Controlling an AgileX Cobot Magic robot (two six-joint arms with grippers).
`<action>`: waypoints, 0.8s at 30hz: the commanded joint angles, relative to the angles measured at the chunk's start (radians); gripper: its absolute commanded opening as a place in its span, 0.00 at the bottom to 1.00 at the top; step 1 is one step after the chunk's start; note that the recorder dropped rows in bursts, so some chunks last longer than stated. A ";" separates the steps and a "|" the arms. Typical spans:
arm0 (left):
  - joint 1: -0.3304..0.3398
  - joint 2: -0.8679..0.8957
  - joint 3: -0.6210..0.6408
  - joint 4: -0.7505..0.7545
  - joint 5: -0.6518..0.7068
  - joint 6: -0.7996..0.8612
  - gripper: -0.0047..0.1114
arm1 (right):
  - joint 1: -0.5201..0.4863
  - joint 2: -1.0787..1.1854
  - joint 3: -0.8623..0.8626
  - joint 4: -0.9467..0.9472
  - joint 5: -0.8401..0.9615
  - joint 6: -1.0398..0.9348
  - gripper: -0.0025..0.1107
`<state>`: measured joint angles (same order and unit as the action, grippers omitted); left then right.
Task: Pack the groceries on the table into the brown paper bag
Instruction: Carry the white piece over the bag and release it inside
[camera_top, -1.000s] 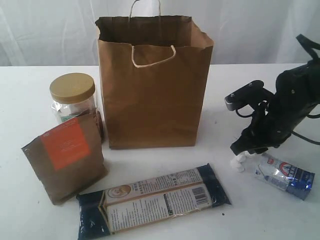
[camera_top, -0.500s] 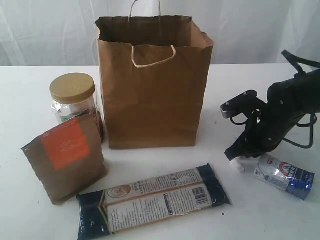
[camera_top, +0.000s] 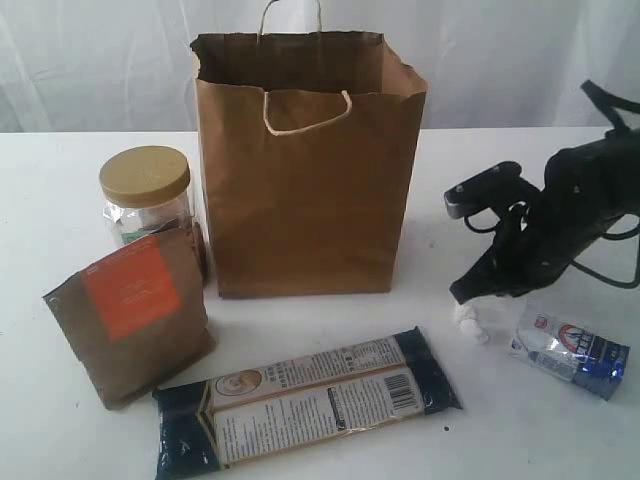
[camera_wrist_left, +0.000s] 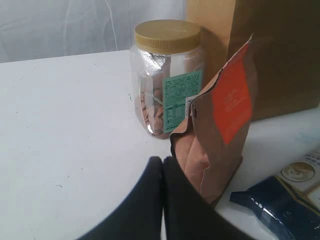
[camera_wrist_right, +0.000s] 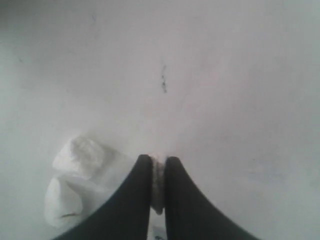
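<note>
The brown paper bag (camera_top: 305, 190) stands upright and open at the back of the table (camera_top: 60, 230). Left of it are the gold-lidded jar (camera_top: 145, 195) and the brown pouch with an orange label (camera_top: 130, 320). The long dark-blue packet (camera_top: 305, 400) lies flat in front. At the right, my right gripper (camera_top: 468, 300) is low over the table beside the small blue-silver packet (camera_top: 575, 352). Its jaws (camera_wrist_right: 158, 159) are shut on a thin whitish strip. My left gripper (camera_wrist_left: 162, 159) is shut and empty, close to the pouch (camera_wrist_left: 225, 125) and the jar (camera_wrist_left: 165, 80).
A crumpled white lump (camera_top: 468, 322) lies at the right fingertips, also visible as a white lump (camera_wrist_right: 75, 185) in the right wrist view. A white curtain hangs behind the table. The long packet's dark end (camera_wrist_left: 280, 200) lies near the left gripper.
The right gripper's jaws have closed on the thin whitish strip, and the right arm has shifted slightly. The groceries on the left and the bag have not moved.
</note>
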<state>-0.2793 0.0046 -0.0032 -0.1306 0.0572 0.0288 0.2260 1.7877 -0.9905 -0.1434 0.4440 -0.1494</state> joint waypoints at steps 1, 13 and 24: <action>-0.001 -0.005 0.003 -0.003 -0.003 -0.003 0.04 | -0.007 -0.089 0.002 0.001 -0.024 -0.008 0.02; -0.001 -0.005 0.003 -0.003 -0.003 -0.003 0.04 | -0.005 -0.393 0.002 0.021 -0.185 0.049 0.02; -0.001 -0.005 0.003 -0.003 -0.003 -0.003 0.04 | 0.066 -0.557 -0.039 0.085 -0.444 0.085 0.02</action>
<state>-0.2793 0.0046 -0.0032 -0.1306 0.0572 0.0288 0.2522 1.2367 -1.0034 -0.0671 0.0303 -0.0773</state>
